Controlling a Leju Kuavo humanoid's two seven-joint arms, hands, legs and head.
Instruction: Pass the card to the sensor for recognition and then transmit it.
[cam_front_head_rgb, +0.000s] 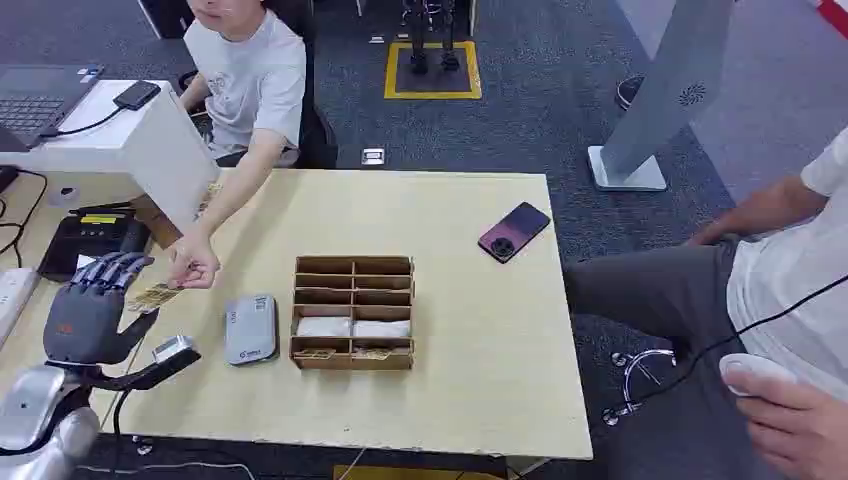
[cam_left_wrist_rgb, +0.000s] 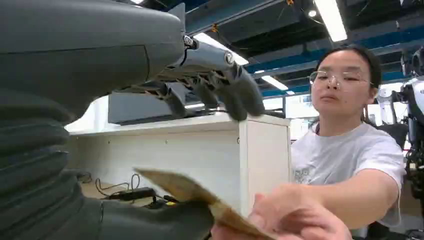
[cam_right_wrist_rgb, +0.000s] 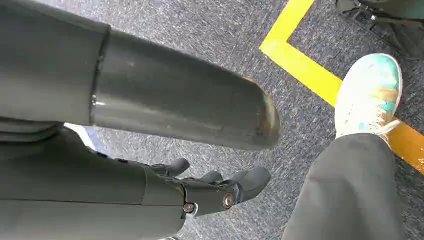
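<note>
Dark grey carpet (cam_front_head_rgb: 560, 110), yellow floor marking (cam_front_head_rgb: 432, 92) far, pale wooden table (cam_front_head_rgb: 480, 350) near; ceiling strip lights (cam_left_wrist_rgb: 330, 17)

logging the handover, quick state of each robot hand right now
Left robot hand: fingers spread, card at its thumb, person's hand on it; grip unclear.
Right robot hand: hanging, holding nothing.

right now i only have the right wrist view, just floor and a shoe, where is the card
Observer: The card is over the left side of the table, between the left hand and a person's hand.
Operator: who has it
Observer: The person's hand grips one end. The other end lies on the left hand's thumb, with the fingers spread apart above it.
Operator: and the sensor
Observer: A grey reader lies flat on the table, between the card and a cardboard organiser.
</note>
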